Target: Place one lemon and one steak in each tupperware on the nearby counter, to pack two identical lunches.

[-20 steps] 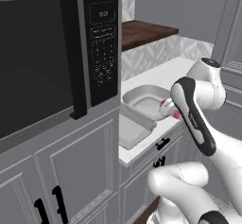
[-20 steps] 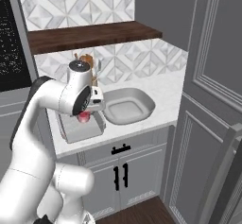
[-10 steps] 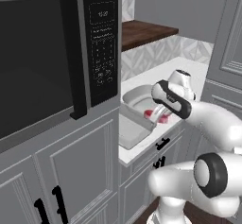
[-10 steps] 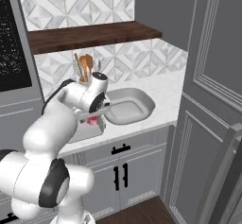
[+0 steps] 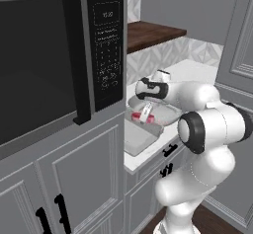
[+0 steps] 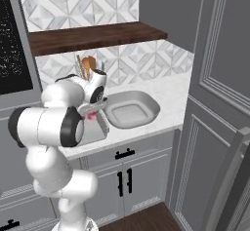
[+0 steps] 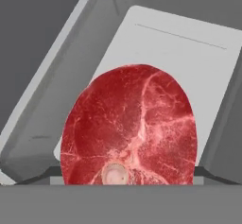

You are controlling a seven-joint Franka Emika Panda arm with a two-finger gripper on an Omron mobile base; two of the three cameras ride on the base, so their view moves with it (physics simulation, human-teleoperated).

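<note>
While poised low over the shallow tray [image 7: 175, 57], clamps the red steak [image 7: 130, 126] in the end effector [image 5: 144, 114] — meat above the tray floor. Just right, on the white worktop [image 6: 168, 91], sits the deeper tub [image 6: 131, 109] — utensil holder [image 6: 89, 69] behind the arm.

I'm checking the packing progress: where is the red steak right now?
The steak hangs at the gripper, just above the shallow tray on the white counter, left of the deeper tub in the right base view.
</note>
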